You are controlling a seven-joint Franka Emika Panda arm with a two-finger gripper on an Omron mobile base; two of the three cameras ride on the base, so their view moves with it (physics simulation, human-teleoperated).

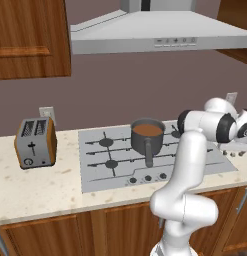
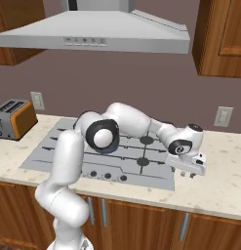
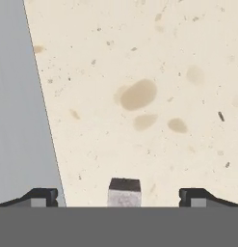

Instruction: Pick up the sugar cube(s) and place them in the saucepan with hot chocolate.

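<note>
A small pale sugar cube [image 3: 124, 192] lies on the speckled beige counter [image 3: 149, 72], midway between my two dark fingertips [image 3: 43, 197]. My gripper [image 3: 121, 198] is open, its jaws standing wide on either side of the cube without touching it. From the base views the gripper [image 1: 234, 153] [image 2: 188, 173] hangs low over the counter just right of the cooktop. The dark grey saucepan [image 1: 147, 141] stands in the middle of the cooktop with its long handle pointing toward the front. It holds reddish-brown hot chocolate [image 1: 147, 130]. The saucepan is well to the left of the gripper.
The grey cooktop [image 1: 100, 165] [image 2: 49, 154] has knobs along its front, and its edge [image 3: 19, 96] lies close beside the cube. A toaster [image 1: 36, 142] [image 2: 13, 118] stands at the far left. A range hood [image 1: 160, 32] hangs overhead. The counter's front edge is near.
</note>
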